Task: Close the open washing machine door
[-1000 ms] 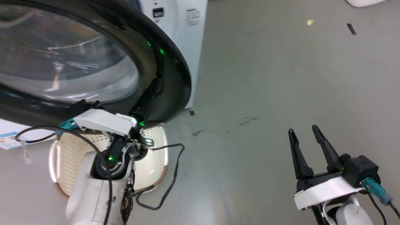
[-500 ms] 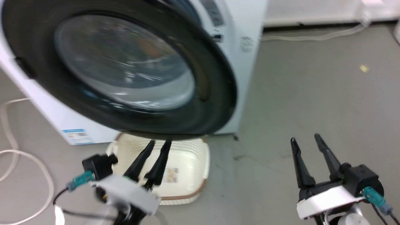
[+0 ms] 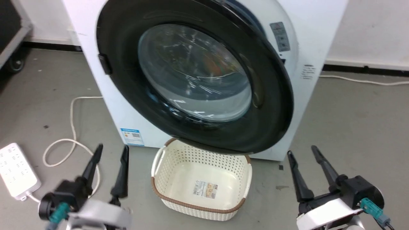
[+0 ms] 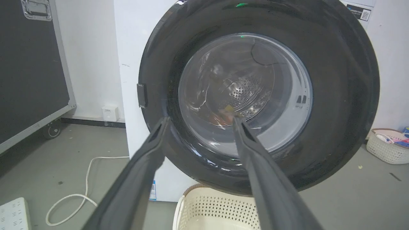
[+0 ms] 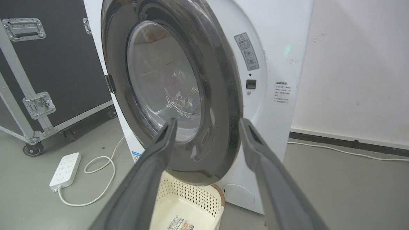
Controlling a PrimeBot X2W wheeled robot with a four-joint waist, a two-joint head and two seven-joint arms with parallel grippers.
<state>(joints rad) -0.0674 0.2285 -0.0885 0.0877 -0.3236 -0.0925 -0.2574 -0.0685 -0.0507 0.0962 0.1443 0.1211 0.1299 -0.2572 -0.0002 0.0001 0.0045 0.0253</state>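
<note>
Left claw (image 3: 112,147): spread, empty, low beside basket (image 3: 198,207). Right claw (image 3: 301,150): spread, empty, clear of door (image 3: 195,73). Door: standing out from machine (image 3: 313,38) front, still open; not latched, still to be swung shut.

I'm looking at a dull grey floor (image 3: 351,121), scuffed in places, which meets a plain white wall (image 5: 351,64) along a black skirting strip (image 5: 351,142). At the left a black flight case (image 5: 54,57) with metal edging stands on a caster (image 5: 30,149). A white power strip (image 3: 16,171) lies on the floor with its pale cord (image 3: 72,121) looping beside it. Low on the wall is a small white box (image 4: 110,114), perhaps a socket.
</note>
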